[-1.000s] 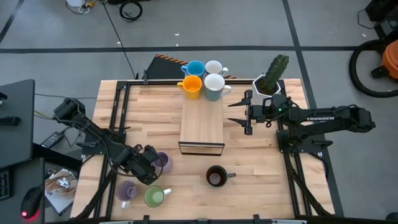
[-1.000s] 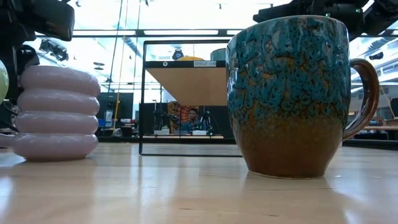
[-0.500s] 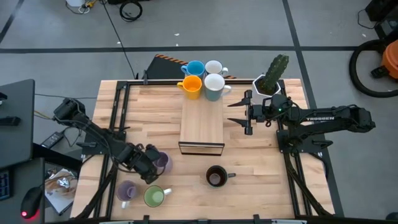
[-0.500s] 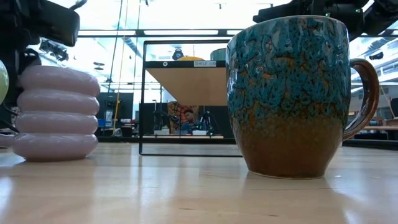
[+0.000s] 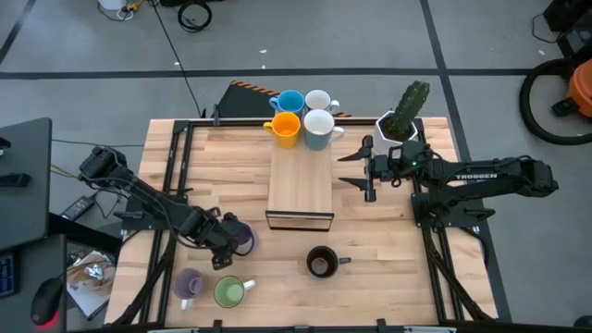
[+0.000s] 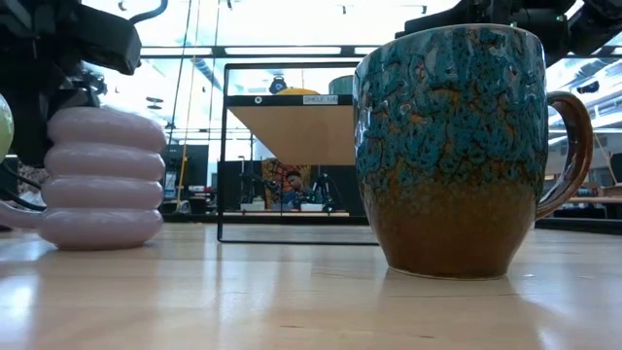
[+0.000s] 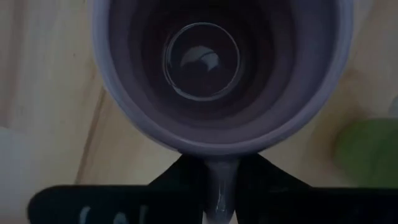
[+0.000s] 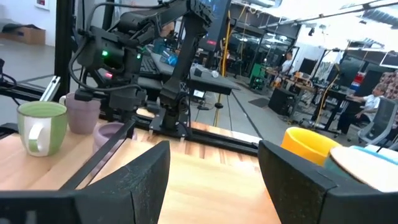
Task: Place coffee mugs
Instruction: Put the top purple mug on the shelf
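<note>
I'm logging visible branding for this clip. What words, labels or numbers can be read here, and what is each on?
"TROSSEN": white letters on the right arm, high view.
A small white label on the top bar of the black frame, low view: too small to read.
Nothing readable on the mugs.

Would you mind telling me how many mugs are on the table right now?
8. Four cluster at the far edge: light blue mug, orange mug, two white mugs. Near: lavender mug at the left gripper, another lavender mug, green mug, dark brown mug.
</note>
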Available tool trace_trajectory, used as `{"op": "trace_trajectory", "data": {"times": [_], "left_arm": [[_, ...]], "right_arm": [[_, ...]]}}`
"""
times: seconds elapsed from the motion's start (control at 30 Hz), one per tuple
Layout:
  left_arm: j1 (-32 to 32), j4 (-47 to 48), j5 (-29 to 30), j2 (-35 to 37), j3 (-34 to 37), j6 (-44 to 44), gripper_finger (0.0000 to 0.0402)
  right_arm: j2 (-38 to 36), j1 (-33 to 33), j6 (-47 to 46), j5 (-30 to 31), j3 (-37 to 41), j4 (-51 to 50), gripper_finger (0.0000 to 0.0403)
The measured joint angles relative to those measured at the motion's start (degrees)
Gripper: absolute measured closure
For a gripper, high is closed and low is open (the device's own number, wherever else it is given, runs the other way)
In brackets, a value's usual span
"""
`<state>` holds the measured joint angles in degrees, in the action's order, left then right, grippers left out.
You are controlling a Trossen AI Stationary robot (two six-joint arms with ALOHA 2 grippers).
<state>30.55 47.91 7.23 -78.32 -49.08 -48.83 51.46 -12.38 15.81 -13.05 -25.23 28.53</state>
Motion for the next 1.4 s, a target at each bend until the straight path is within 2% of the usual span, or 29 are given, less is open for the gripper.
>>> {"op": "trace_trajectory", "data": {"times": [0.37, 0.77, 1.03, 1.23, 1.4], "left_arm": [[-0.2, 1.9, 1.0, 0.1, 0.0, 9.0, 0.0348], [-0.3, 3.3, 2.2, 0.1, -0.1, 12.2, 0.0348], [-2.9, 11.0, 5.8, 0.9, -4.6, 15.6, 0.0348], [-5.6, 16.4, 6.1, 1.2, -8.3, 19.6, 0.0348], [-8.3, 24.2, 7.7, 2.1, -12.5, 21.3, 0.0348]], "right_arm": [[0.0, 0.0, -2.8, 1.5, 0.0, -2.6, 0.0153], [0.0, 0.0, -5.4, 2.1, 0.0, -2.8, 0.0159], [0.0, 0.0, -5.4, 2.5, 0.0, -2.9, 0.0159], [0.0, 0.0, -5.3, 2.6, 0.0, -3.5, 0.0159], [0.0, 0.0, -5.4, 6.2, 0.0, -4.8, 0.0159]]}}
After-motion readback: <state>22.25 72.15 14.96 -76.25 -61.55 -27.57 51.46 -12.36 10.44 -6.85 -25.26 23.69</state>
